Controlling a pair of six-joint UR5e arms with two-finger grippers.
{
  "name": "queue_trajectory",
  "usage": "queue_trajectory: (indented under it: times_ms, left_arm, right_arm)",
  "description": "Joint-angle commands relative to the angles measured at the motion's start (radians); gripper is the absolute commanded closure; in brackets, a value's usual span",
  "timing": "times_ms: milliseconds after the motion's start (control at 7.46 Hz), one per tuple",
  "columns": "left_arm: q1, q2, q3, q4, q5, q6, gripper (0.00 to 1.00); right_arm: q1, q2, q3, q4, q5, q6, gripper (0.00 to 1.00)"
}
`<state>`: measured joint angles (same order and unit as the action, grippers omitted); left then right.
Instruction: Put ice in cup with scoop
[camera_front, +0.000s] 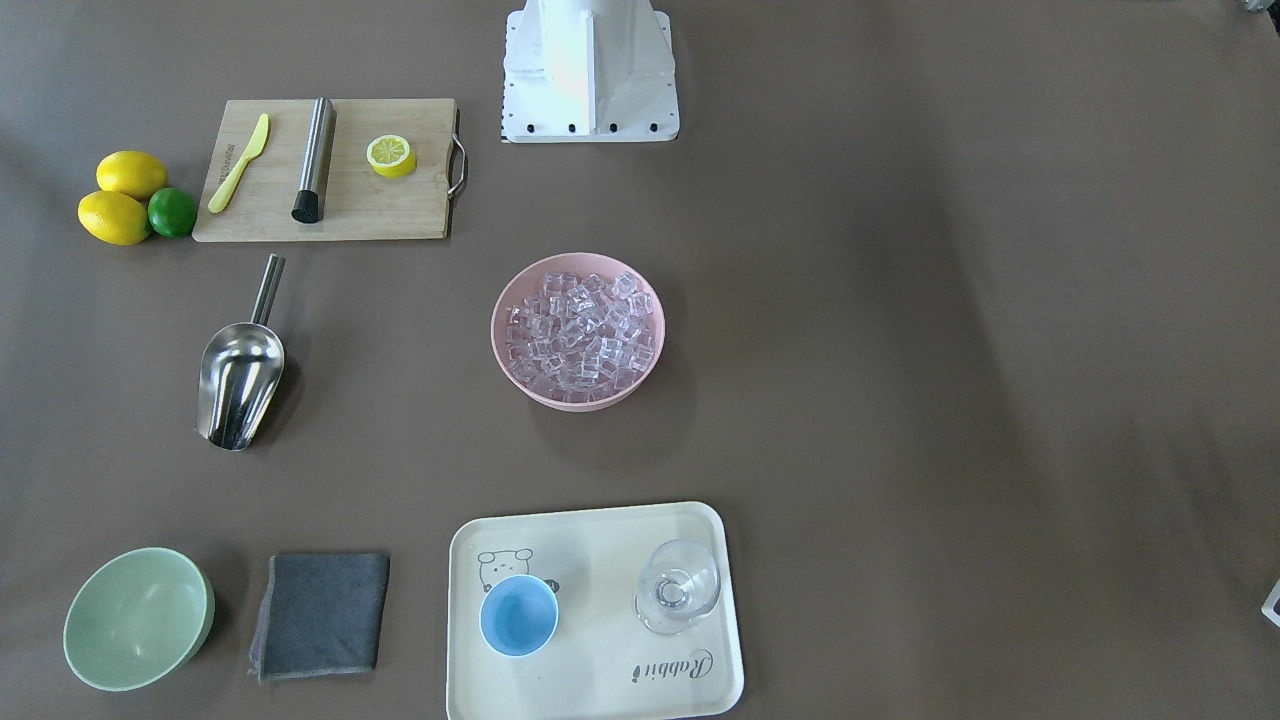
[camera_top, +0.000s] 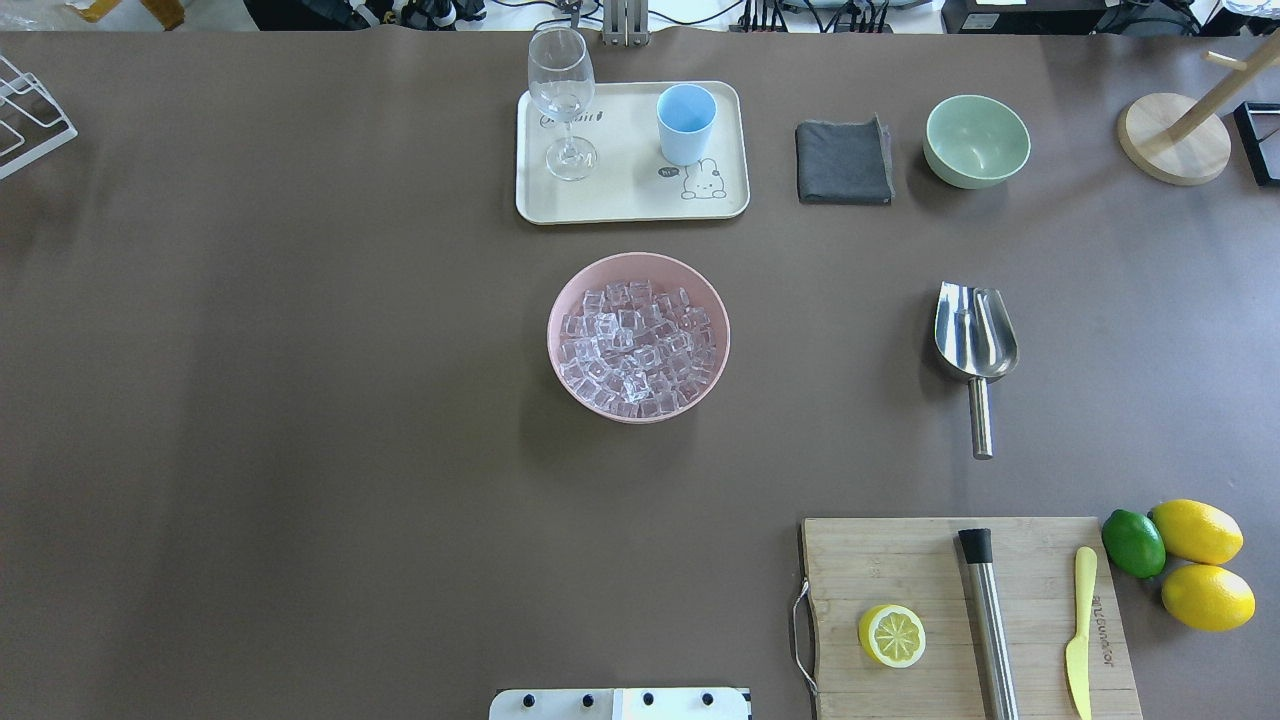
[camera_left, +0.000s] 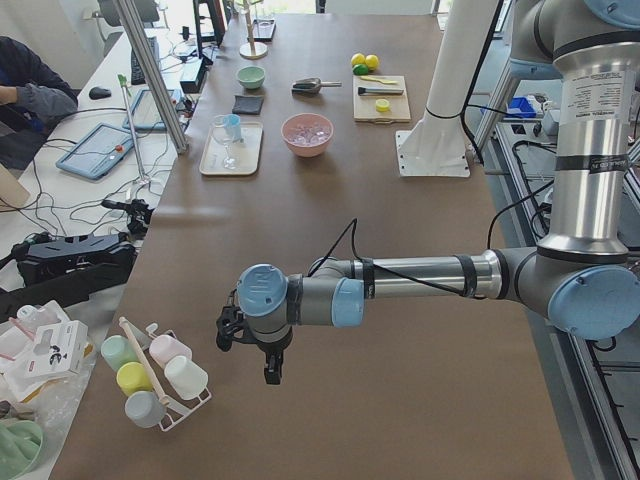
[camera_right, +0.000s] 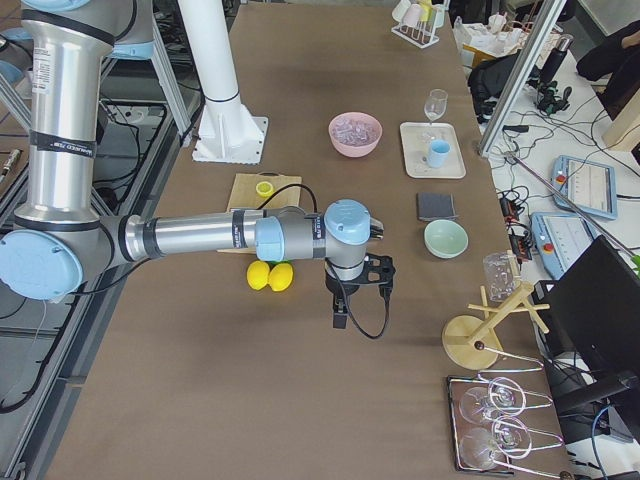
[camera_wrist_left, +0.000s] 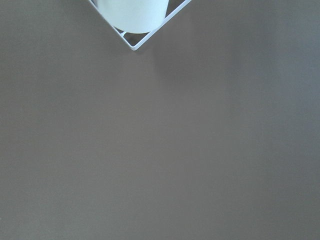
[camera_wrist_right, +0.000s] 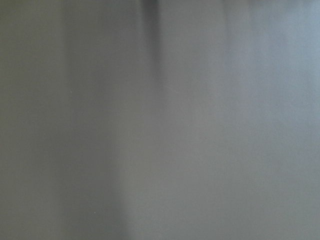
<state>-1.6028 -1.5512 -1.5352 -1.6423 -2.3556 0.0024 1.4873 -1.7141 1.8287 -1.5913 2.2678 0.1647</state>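
Observation:
The ice (camera_front: 578, 330) fills a pink bowl (camera_front: 510, 360) at the table's middle; it also shows in the overhead view (camera_top: 637, 340). The light-blue cup (camera_front: 518, 615) stands upright and empty on a cream tray (camera_front: 600, 540), also in the overhead view (camera_top: 686, 122). The steel scoop (camera_front: 240, 370) lies on the table, also in the overhead view (camera_top: 974, 340). My left gripper (camera_left: 268, 365) hangs over the table's far left end, far from these. My right gripper (camera_right: 340, 315) hangs over the far right end. Both are open.
A cutting board (camera_top: 960, 610) holds a lemon half (camera_top: 891, 635), a steel rod (camera_top: 990, 620) and a yellow knife (camera_top: 1079, 630). Lemons (camera_top: 1196, 530) and a lime (camera_top: 1133, 543) lie beside it. A green bowl (camera_top: 976, 140), grey cloth (camera_top: 844, 160) and clear glass (camera_top: 562, 100) are nearby.

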Motion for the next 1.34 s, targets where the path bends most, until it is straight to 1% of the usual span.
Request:
queue_trajectory:
  times_ms: [0,134,268,402,536,670,804,939,1073,1207]
  left_arm:
    - [0.021,0.0,-0.086,-0.002,-0.005,-0.001,0.03]
    - [0.074,0.0,-0.133,-0.001,-0.008,-0.001,0.03]
    - [0.11,-0.001,-0.179,-0.004,-0.057,-0.001,0.03]
    - [0.145,-0.004,-0.19,-0.01,-0.086,0.005,0.03]
    - [0.221,-0.015,-0.23,-0.063,-0.094,0.004,0.03]
    - [0.319,-0.017,-0.235,-0.171,-0.091,-0.004,0.03]
    - [0.402,-0.029,-0.232,-0.302,-0.079,-0.004,0.03]
    - [0.476,-0.074,-0.227,-0.373,-0.021,-0.004,0.03]
    - [0.548,-0.134,-0.235,-0.384,0.077,-0.028,0.03]
    - [0.62,-0.186,-0.227,-0.392,0.093,-0.11,0.03]
  right_arm:
    - [0.001,-0.016,0.033,-0.004,0.001,0.004,0.0]
    - [-0.001,-0.012,0.038,-0.001,0.002,0.036,0.0]
    - [-0.01,0.001,0.063,-0.001,0.06,0.105,0.0]
    - [-0.045,0.002,0.078,0.008,0.103,0.212,0.0]
    - [-0.086,0.034,0.08,0.019,0.105,0.237,0.0]
    - [-0.132,0.05,0.083,0.043,0.107,0.286,0.0]
    - [-0.207,0.059,0.077,0.136,0.102,0.424,0.0]
    - [-0.285,0.083,0.081,0.215,0.095,0.593,0.0]
    - [-0.361,0.115,0.087,0.241,0.092,0.716,0.0]
    - [-0.452,0.123,0.128,0.24,0.043,0.783,0.0]
